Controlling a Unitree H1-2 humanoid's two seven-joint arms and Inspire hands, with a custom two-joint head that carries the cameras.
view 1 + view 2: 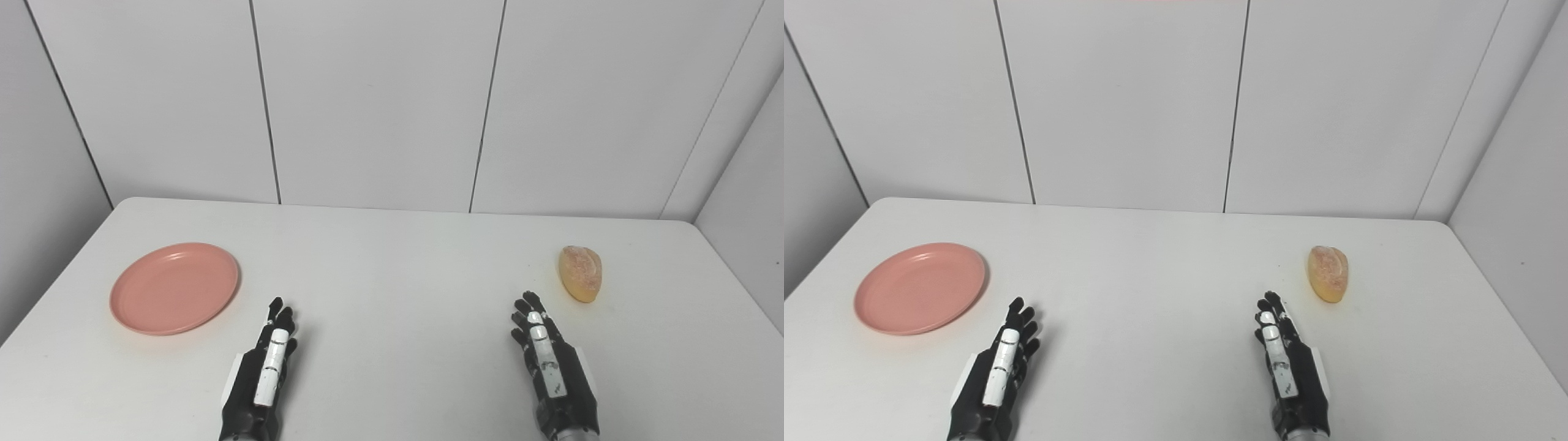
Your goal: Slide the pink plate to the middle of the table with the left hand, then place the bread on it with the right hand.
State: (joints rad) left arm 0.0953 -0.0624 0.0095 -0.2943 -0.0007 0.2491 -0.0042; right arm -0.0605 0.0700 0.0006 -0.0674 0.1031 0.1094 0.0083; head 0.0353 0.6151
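Observation:
A round pink plate [174, 288] lies empty on the left side of the white table [392, 269]. A small golden bread roll [580, 273] lies on the right side. My left hand [269, 361] rests near the table's front edge, to the right of and below the plate, open and holding nothing. My right hand [545, 355] rests near the front edge, a short way left of and below the bread, open and holding nothing. Both hands point away from me with fingers stretched out.
White wall panels [380, 98] stand behind and beside the table. The table's left edge runs close to the plate, and its right edge lies beyond the bread.

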